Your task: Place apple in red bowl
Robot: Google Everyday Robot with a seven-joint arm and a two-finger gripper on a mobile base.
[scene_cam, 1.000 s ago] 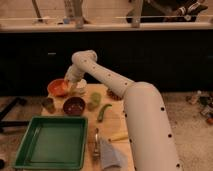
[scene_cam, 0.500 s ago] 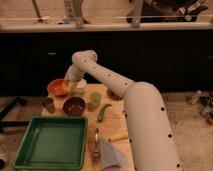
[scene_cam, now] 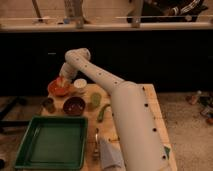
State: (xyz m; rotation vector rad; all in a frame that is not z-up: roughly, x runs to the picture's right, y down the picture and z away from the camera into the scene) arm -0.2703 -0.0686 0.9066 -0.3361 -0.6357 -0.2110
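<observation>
The red bowl point(scene_cam: 58, 89) stands at the far left of the wooden table point(scene_cam: 150, 107), next to a small white cup point(scene_cam: 80, 84). My gripper point(scene_cam: 62, 82) hangs at the end of the long white arm point(scene_cam: 100, 80), right over the red bowl and well above its rim. I cannot make out the apple. It may be hidden by the gripper or inside the bowl.
A maroon-brown bowl point(scene_cam: 74, 105) sits in front of the red bowl, with a small dark can point(scene_cam: 48, 104) to its left. A green cup point(scene_cam: 95, 100) and a long green vegetable point(scene_cam: 103, 111) lie to its right. A green tray point(scene_cam: 50, 142) fills the near left. A pale cloth point(scene_cam: 109, 154) lies near the front.
</observation>
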